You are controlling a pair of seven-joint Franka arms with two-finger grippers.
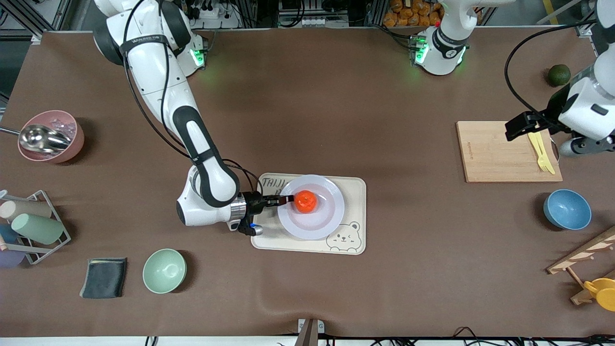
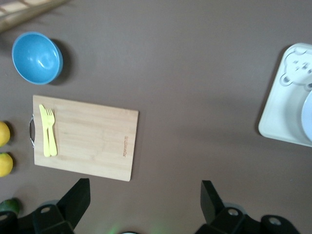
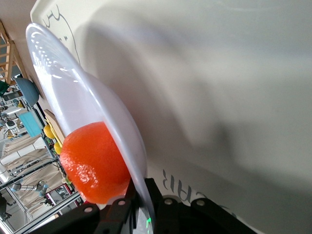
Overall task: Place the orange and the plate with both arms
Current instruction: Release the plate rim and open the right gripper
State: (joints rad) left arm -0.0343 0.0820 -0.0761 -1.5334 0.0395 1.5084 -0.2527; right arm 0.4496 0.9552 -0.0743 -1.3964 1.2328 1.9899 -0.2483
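Observation:
The pale lavender plate (image 1: pixel 312 226) lies on the cream bear tray (image 1: pixel 355 192) in the middle of the table. The glossy orange (image 1: pixel 305 201) rests on the plate. My right gripper (image 1: pixel 283 199) is shut on the plate's rim at the end toward the right arm's side. In the right wrist view its jaws (image 3: pixel 144 187) pinch the thin rim of the plate (image 3: pixel 73 83), with the orange (image 3: pixel 92 165) just beside them. My left gripper (image 1: pixel 521 126) hangs open and empty over the wooden cutting board (image 1: pixel 495 151), its fingers wide apart (image 2: pixel 145 190).
A yellow fork and knife (image 1: pixel 540 154) lie on the cutting board. A blue bowl (image 1: pixel 567 209) sits nearer the camera than the board, and a dark green fruit (image 1: pixel 559 75) farther. Toward the right arm's end stand a mint bowl (image 1: pixel 164 270), a dark cloth (image 1: pixel 104 278), a cup rack (image 1: pixel 33 226) and a pink bowl (image 1: pixel 50 137).

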